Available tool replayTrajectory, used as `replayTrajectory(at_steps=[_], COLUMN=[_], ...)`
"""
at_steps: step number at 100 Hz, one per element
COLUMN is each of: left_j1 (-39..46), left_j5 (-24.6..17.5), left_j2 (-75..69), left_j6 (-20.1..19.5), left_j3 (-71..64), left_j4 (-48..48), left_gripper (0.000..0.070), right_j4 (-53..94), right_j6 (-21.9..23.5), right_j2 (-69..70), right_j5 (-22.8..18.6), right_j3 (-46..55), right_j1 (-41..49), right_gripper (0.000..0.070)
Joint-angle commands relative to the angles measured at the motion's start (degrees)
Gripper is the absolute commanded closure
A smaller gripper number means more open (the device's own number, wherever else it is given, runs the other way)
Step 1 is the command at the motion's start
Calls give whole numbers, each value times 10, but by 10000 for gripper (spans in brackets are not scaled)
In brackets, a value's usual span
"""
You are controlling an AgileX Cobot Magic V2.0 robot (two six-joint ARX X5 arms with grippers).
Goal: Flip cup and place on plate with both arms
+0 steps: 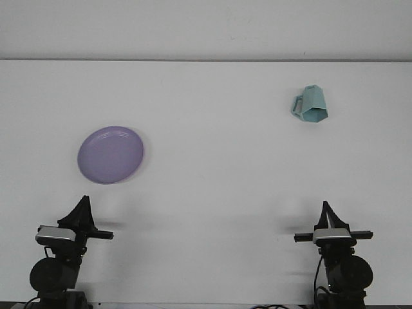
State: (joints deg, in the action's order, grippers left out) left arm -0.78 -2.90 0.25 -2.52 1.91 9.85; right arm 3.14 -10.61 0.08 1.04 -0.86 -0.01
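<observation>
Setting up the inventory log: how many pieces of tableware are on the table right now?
2. A purple plate lies on the table's left side; a teal cup lies tipped over at the far right. Nothing appears hidden.

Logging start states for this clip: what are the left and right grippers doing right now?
Left gripper: holding nothing, away from the plate; open or closed cannot be told.
Right gripper: holding nothing, away from the cup; cannot be told either.

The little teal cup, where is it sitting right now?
In the front view the teal cup lies on the far right of the white table, well beyond the right end effector and far across from the purple plate on the left.
</observation>
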Motion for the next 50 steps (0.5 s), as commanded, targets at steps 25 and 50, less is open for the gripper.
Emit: replayTrajectory(at_steps=[25,50], left_j1=[1,1], left_j5=[2,2], left_j2=[-1,-1], left_j6=[-9,-9], left_j3=[-11,-11], left_j4=[5,6], left_gripper=[686,686], right_j4=[-6,-9], right_j6=[3,0], right_j2=[0,0], right_j5=[0,0], right_j3=[2,2], right_j1=[0,0], right_gripper=[700,700])
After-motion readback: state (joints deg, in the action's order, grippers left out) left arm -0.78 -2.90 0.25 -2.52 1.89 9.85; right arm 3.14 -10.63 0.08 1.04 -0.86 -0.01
